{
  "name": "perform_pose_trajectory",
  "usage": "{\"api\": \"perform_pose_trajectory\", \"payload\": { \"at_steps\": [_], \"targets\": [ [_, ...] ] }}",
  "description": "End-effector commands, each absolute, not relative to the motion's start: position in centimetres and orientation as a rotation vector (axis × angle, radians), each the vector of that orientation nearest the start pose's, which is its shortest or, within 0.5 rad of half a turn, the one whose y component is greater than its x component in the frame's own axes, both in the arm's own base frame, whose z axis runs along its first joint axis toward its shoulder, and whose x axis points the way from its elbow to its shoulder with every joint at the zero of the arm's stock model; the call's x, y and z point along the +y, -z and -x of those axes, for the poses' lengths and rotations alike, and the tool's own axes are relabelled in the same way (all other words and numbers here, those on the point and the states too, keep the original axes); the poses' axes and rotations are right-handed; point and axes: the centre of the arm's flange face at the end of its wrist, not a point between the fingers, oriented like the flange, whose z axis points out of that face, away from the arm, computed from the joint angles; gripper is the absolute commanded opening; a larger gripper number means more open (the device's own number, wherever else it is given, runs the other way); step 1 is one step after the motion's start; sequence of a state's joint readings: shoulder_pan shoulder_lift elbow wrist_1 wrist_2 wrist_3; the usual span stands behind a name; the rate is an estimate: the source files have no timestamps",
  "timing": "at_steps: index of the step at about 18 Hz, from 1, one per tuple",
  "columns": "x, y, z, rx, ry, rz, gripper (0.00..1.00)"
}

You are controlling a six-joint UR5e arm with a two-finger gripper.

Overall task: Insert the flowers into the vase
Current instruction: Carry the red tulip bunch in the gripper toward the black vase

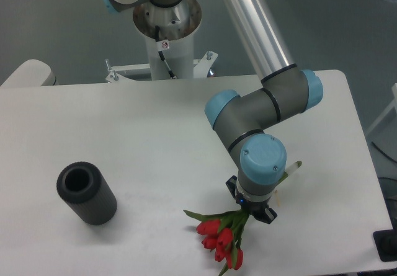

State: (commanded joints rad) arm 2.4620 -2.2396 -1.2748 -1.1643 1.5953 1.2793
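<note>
The flowers (221, 241) are a small bunch of red tulip buds with green stems and leaves, near the table's front edge right of centre. Their stem end (291, 168) pokes out to the upper right of the arm's wrist. My gripper (252, 209) points straight down over the stems, just behind the buds. The blue-capped wrist hides its fingers, so how the jaws stand on the stems does not show. The vase (87, 194), a dark ribbed cylinder with a round mouth, stands at the front left, well apart from the flowers and the gripper.
The white table (124, 127) ends close in front of the flowers and to the right of the arm. The arm's base post (166, 34) rises behind the table's back edge. A dark object (388, 246) sits off the table's right front corner.
</note>
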Motion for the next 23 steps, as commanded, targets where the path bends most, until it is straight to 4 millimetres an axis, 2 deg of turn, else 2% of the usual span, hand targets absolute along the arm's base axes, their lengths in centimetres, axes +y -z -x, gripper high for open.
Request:
{"api": "perform_pose_trajectory", "payload": {
  "at_steps": [9,13,16,18,21,23],
  "targets": [
    [56.2,-25.9,48.8,0.559,-0.060,3.084,0.00],
    [56.8,-26.9,47.8,0.457,0.000,3.013,0.00],
    [56.6,-29.0,46.7,0.442,0.030,2.938,0.00],
    [56.6,-30.9,45.1,0.437,0.066,2.857,0.00],
    [57.3,-35.5,42.9,0.339,0.152,2.679,0.00],
    [58.1,-37.1,41.9,0.252,0.264,2.554,0.00]
  ]
}}
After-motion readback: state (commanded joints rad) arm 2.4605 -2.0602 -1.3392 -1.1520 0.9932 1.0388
